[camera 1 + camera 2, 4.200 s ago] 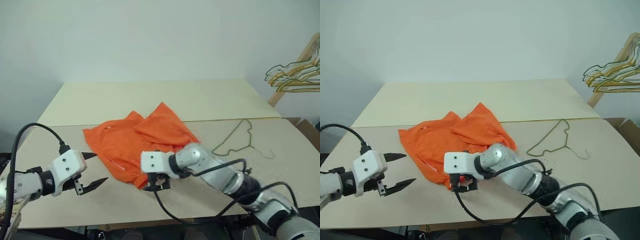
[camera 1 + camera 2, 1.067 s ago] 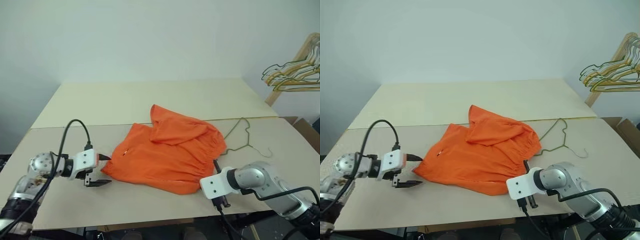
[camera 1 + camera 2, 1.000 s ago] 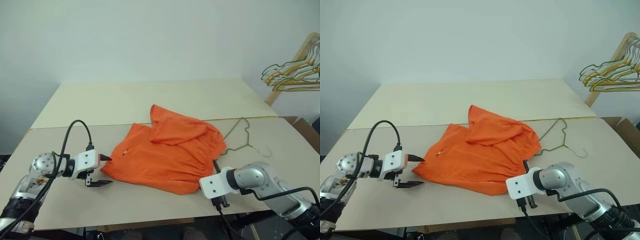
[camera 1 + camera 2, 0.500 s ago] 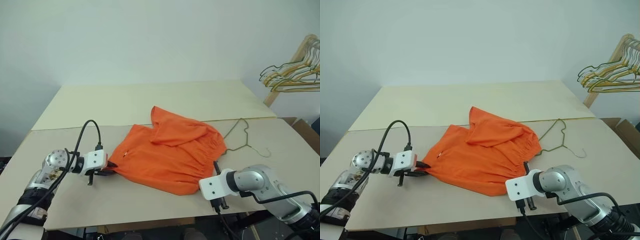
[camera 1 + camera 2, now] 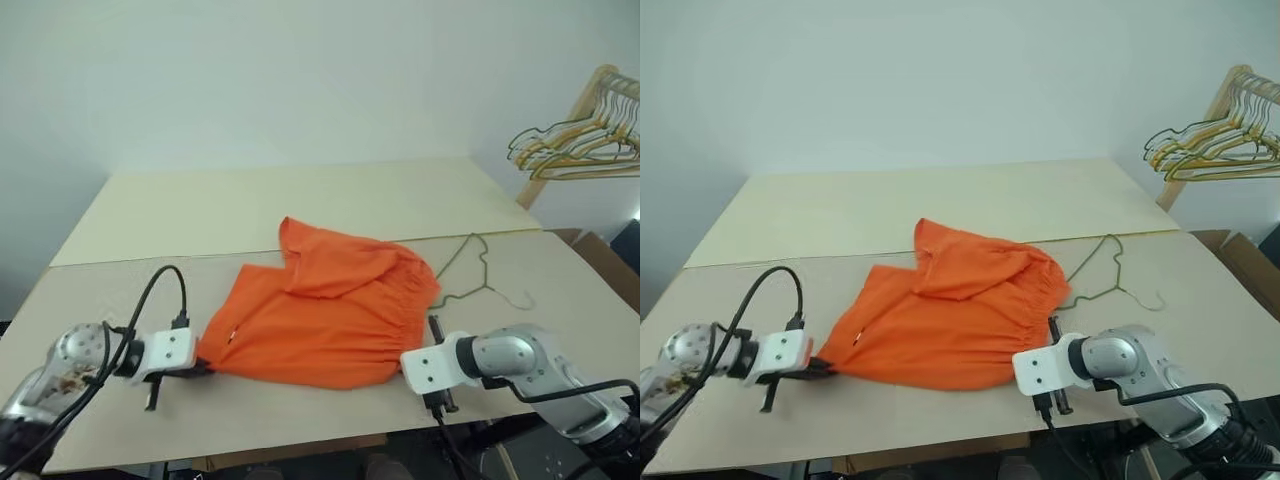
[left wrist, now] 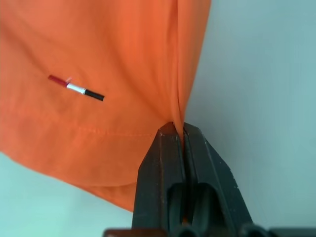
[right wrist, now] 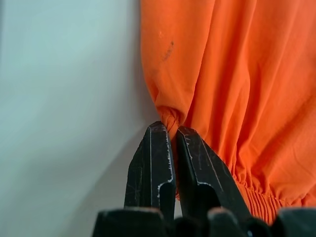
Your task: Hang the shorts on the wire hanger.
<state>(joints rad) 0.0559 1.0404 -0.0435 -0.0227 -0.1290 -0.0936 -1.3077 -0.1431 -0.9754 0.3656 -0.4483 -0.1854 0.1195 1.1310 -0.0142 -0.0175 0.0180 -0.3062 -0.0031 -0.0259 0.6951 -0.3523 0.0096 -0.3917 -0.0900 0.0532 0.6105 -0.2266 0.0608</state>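
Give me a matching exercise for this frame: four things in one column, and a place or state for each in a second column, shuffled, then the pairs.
Things:
1. left claw
2. right claw
3. wire hanger
4. yellow and grey hangers

Places or states:
A. lying flat on the table, beside the shorts' waistband end
B. hung on a wooden rack off the table's far right
C. shut on the shorts' corner by the gathered waistband
D. shut on the shorts' corner at the plain hem end

Pairs: 1-D, 2-C, 3-A, 4-B
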